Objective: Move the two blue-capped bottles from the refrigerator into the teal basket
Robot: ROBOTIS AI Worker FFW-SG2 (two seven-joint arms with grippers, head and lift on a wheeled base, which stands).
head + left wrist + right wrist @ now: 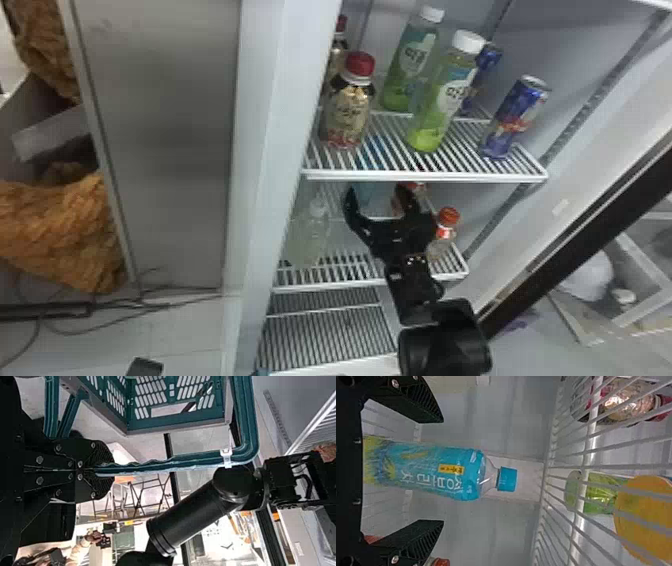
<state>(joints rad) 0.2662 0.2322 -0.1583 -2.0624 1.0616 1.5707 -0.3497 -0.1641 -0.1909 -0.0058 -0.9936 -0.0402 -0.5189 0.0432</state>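
Note:
On the refrigerator's middle shelf, my right gripper is open in front of a blue-labelled bottle. In the right wrist view, this blue-capped bottle stands upright between the spread fingers of my right gripper, with a gap on either side. Its lower end is cut off by the gripper's dark body. The left wrist view has my left gripper shut on the handle of the teal basket. A bit of teal shows at the head view's bottom edge.
Above the right gripper is a wire shelf holding green bottles, a red-capped bottle and cans. A clear bottle stands left of the gripper, and an orange-capped one right of it.

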